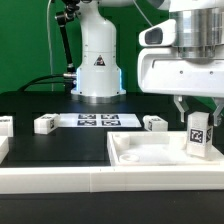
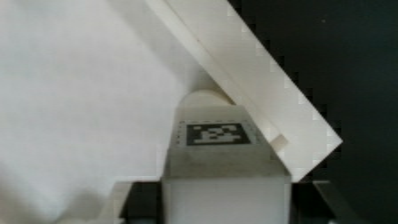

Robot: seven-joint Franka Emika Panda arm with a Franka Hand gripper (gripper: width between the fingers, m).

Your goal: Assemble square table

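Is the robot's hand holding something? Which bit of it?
Yes. The hand grips one white table leg by its upper end, upright at a corner of the tabletop.

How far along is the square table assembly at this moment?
Done: no leg visibly fastened to the tabletop yet. In hand: the gripper grips one upright leg over the tabletop, close to its rim; whether it is seated cannot be told. Left: at least two loose legs lie on the black table, flanking the marker board.
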